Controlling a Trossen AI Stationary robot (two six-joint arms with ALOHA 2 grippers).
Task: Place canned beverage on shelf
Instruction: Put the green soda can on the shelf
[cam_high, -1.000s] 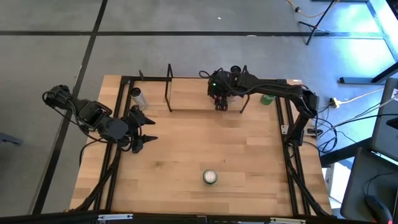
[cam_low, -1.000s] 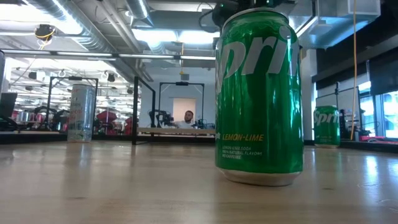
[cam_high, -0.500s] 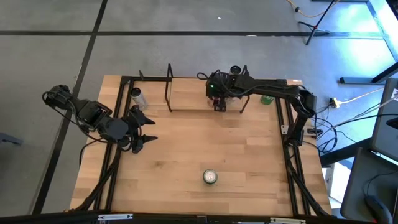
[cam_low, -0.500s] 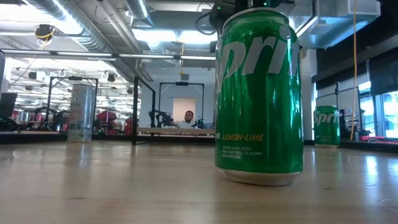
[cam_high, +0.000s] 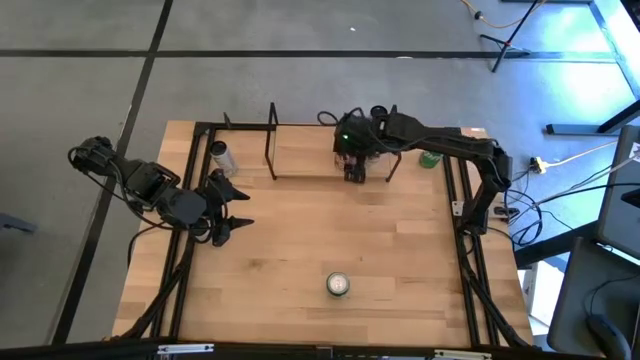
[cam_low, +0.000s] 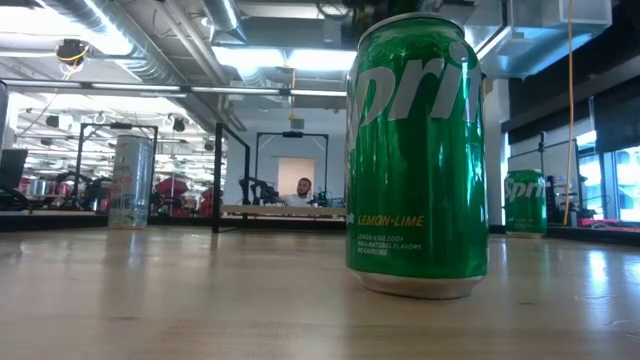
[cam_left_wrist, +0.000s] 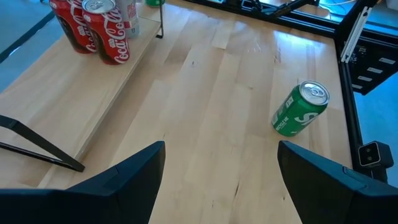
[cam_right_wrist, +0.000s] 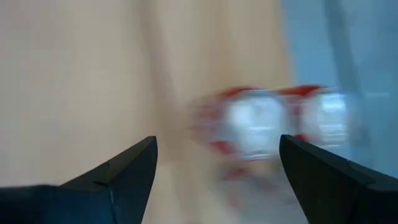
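Landmark: the shelf (cam_high: 330, 150), standing at the far edge of the tabletop (cam_high: 300, 250).

Right gripper (cam_high: 354, 172) hangs over the shelf's right half, fingers spread, nothing between them. Its wrist view is smeared; two red cans (cam_right_wrist: 283, 121) show beyond the fingers.

Left gripper (cam_high: 238, 208) waits left of the shelf and nearer the front, fingers spread, empty. Its wrist view shows red cola cans (cam_left_wrist: 93, 28) standing on the shelf's board.

Green soda can (cam_high: 338, 285) stands upright on the tabletop, well in front of the shelf.

Second green can (cam_high: 430, 158) just right of the shelf.

Silver can (cam_high: 220, 155) left of the shelf.
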